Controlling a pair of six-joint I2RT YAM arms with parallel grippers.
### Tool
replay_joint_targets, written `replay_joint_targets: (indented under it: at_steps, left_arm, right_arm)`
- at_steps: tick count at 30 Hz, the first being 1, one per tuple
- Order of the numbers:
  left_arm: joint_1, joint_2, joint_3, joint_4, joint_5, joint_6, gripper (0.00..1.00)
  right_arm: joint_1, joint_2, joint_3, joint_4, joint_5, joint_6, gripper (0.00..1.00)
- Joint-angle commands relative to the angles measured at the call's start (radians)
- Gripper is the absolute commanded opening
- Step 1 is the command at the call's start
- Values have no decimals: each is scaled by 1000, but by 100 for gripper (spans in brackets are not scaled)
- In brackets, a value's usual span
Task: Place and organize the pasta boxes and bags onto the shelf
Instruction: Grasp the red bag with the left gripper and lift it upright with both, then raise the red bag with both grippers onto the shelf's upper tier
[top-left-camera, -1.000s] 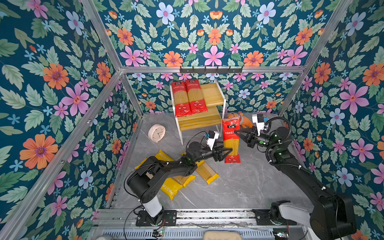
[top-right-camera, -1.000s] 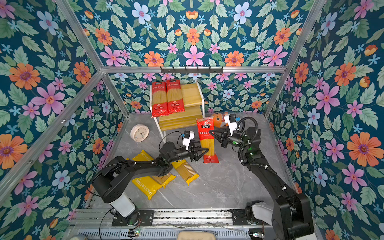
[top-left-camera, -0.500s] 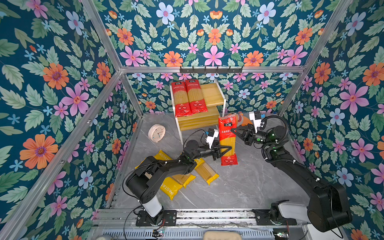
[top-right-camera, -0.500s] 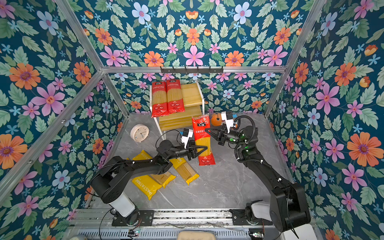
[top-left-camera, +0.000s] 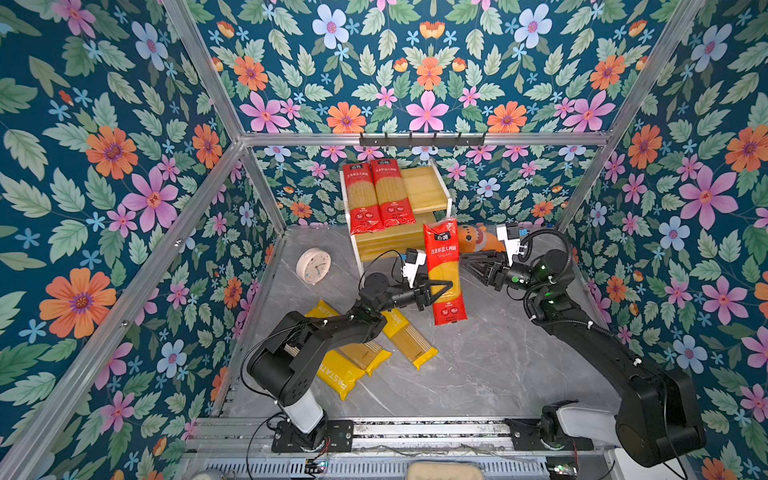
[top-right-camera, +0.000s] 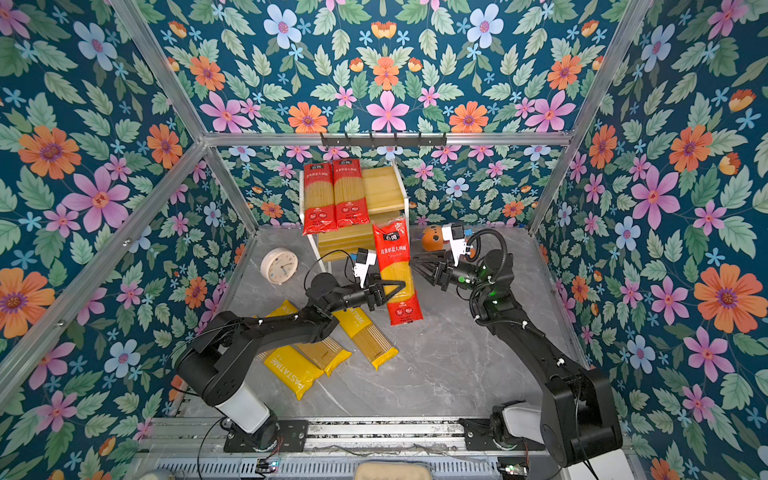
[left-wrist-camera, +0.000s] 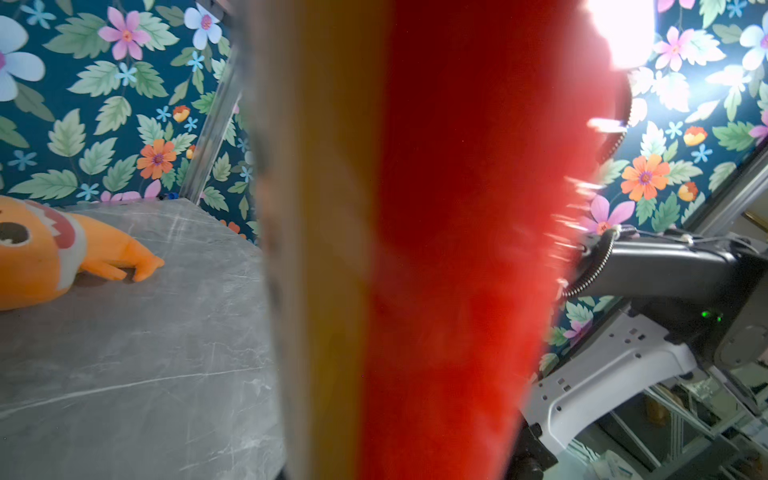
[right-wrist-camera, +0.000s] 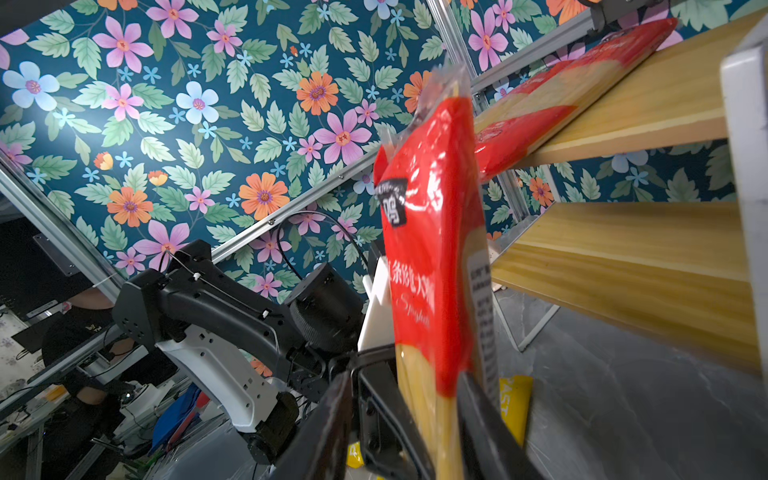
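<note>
Two flat red film spaghetti packs (top-left-camera: 380, 195) lie on the top board of the pale-wood, white-framed shelf (top-left-camera: 428, 187) at the back edge of the grey marbled tabletop (top-left-camera: 498, 365). My left gripper (top-left-camera: 440, 289) clamps the third red pack (top-left-camera: 442, 270) upright at its clear middle, just before the shelf. My right gripper (top-left-camera: 465, 266) stands spread beside it. Three glossy yellow packs (top-left-camera: 409, 340) lie flat toward the front-left corner, yet to be shelved.
</note>
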Motion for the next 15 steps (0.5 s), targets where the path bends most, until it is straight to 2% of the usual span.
replay_joint_targets:
  at_steps: [1, 8, 15]
  left_arm:
    - [20, -22, 29, 54, -18, -20, 10]
    - [25, -66, 112, -119, -15, 18, 13]
    - [34, -74, 204, -208, 7, 11, 14]
  right_arm:
    - [-12, -10, -23, -94, 9, -41, 45]
    - [-19, -54, -130, -236, 39, -124, 48]
    - [-2, -82, -233, -181, -38, -157, 56]
